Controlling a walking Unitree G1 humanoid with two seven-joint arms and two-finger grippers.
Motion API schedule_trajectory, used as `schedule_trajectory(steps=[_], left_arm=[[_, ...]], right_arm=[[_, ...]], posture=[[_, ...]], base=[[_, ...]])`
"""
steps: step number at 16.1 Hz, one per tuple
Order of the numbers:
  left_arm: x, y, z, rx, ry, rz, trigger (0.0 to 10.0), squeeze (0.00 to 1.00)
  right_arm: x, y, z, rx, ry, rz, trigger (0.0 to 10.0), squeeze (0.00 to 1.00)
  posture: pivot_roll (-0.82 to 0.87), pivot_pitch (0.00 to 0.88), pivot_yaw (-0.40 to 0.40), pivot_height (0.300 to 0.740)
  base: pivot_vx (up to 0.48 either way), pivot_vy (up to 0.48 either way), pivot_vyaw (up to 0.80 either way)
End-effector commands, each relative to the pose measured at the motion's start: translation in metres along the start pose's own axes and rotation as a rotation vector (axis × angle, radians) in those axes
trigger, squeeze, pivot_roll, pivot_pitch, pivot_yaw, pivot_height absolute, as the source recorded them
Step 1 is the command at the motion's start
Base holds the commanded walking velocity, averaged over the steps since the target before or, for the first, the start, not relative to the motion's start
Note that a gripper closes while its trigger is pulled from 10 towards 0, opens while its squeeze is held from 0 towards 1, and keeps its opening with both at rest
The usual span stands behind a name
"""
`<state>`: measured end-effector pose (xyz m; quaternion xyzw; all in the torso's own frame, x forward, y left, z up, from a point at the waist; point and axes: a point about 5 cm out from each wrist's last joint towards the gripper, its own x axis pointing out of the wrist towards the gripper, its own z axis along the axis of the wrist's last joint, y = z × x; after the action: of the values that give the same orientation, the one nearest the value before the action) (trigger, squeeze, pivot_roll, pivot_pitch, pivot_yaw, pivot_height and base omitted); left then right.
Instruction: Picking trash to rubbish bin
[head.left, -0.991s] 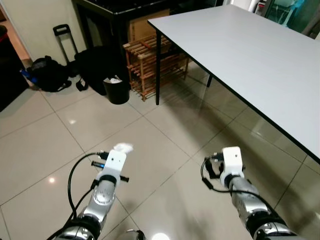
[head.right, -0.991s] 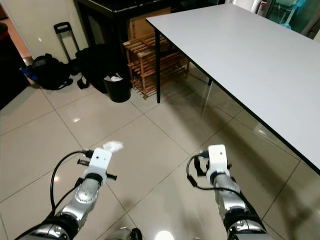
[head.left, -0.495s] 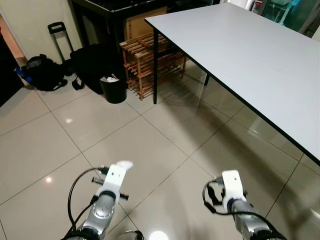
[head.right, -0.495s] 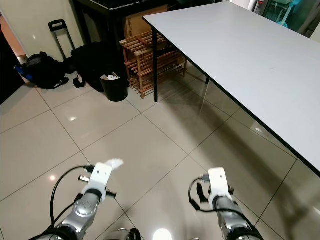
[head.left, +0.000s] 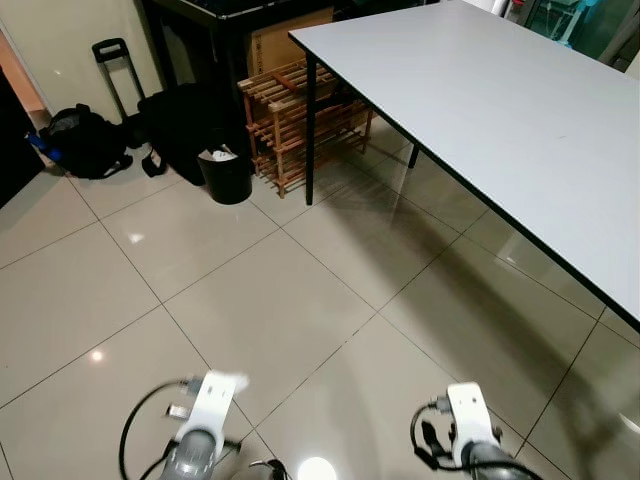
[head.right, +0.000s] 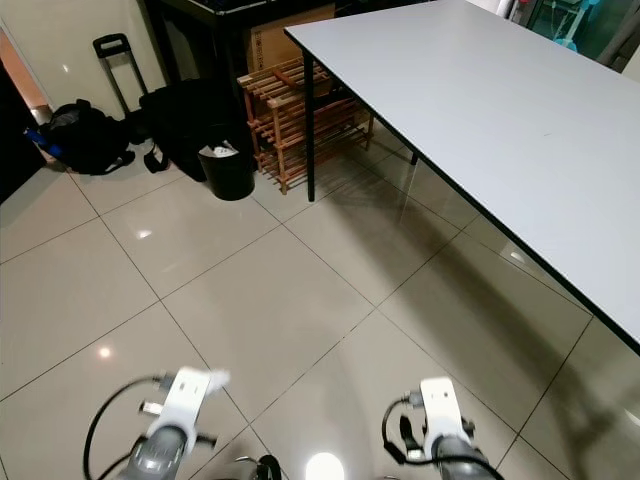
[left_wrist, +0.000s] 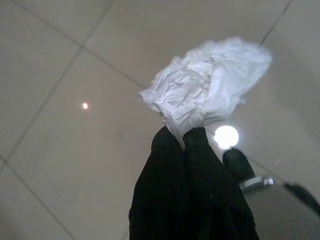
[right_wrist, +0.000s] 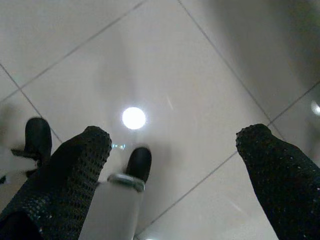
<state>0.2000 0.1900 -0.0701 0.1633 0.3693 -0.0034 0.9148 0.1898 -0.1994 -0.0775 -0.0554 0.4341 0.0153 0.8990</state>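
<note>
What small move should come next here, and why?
Probably walk forward and left toward the black rubbish bin. The left gripper is shut on the crumpled white tissue, so the pick looks done, while the bin stands far across the tiled floor beside the wooden rack.

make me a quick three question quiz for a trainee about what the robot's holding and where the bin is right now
1. True or false: the left gripper is shut on a crumpled white paper wad.
2. Where does the small black rubbish bin stand?
A. on the grey table
B. on the tiled floor beside the wooden slatted rack
C. under the right gripper
3. Fill in: the right gripper has its fingers ____ and holds nothing.

Key: 1 true; 2 B; 3 open.
</note>
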Motion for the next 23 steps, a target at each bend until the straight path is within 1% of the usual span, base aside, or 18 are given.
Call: schedule_trajectory(steps=[1, 2, 3, 6, 9, 14, 18, 19, 23], left_arm=[[-0.004, 0.001, -0.015, -0.006, 0.062, -0.011, 10.0, 0.00], [-0.006, 0.002, -0.020, -0.014, 0.082, -0.006, 10.0, 0.00], [-0.006, 0.002, -0.021, -0.026, 0.089, -0.004, 10.0, 0.00], [-0.005, 0.002, -0.019, -0.031, 0.087, -0.014, 10.0, 0.00], [-0.004, 0.003, -0.017, -0.036, 0.081, -0.017, 10.0, 0.00], [-0.004, 0.006, -0.018, -0.022, 0.090, -0.022, 10.0, 0.00], [-0.002, 0.006, -0.014, -0.002, 0.089, -0.025, 10.0, 0.00], [-0.002, 0.006, -0.014, 0.017, 0.095, -0.024, 10.0, 0.00], [-0.002, 0.005, -0.013, 0.023, 0.094, -0.034, 10.0, 0.00]], right_arm=[[-0.002, 0.000, -0.010, -0.003, 0.037, 0.006, 10.0, 0.00], [-0.003, -0.002, -0.013, 0.005, 0.047, 0.003, 10.0, 0.00], [-0.003, -0.003, -0.013, 0.006, 0.053, 0.002, 10.0, 0.00], [-0.003, -0.002, -0.013, 0.001, 0.060, 0.005, 10.0, 0.00], [-0.002, 0.002, -0.011, 0.006, 0.056, 0.013, 10.0, 0.00], [-0.001, 0.006, -0.008, 0.010, 0.052, 0.019, 10.0, 0.00], [0.000, 0.006, -0.006, 0.008, 0.051, 0.020, 10.0, 0.00], [0.000, 0.007, -0.006, 0.006, 0.050, 0.021, 10.0, 0.00], [0.000, 0.009, -0.006, 0.007, 0.051, 0.025, 10.0, 0.00]], posture=[[-0.04, 0.128, 0.014, 0.740], [-0.04, 0.129, 0.013, 0.740], [-0.04, 0.127, 0.012, 0.740], [-0.03, 0.130, 0.012, 0.740], [-0.02, 0.129, 0.020, 0.740], [-0.02, 0.114, 0.027, 0.740], [-0.03, 0.092, 0.033, 0.740], [-0.03, 0.091, 0.035, 0.740], [-0.04, 0.090, 0.038, 0.740]], base=[[0.000, 0.000, 0.00], [0.000, 0.000, 0.00], [0.000, 0.000, 0.00], [0.000, 0.000, 0.00], [0.000, 0.000, 0.00], [0.000, 0.000, 0.00], [0.000, 0.000, 0.00], [0.304, 0.000, 0.00], [0.354, 0.000, 0.00]])
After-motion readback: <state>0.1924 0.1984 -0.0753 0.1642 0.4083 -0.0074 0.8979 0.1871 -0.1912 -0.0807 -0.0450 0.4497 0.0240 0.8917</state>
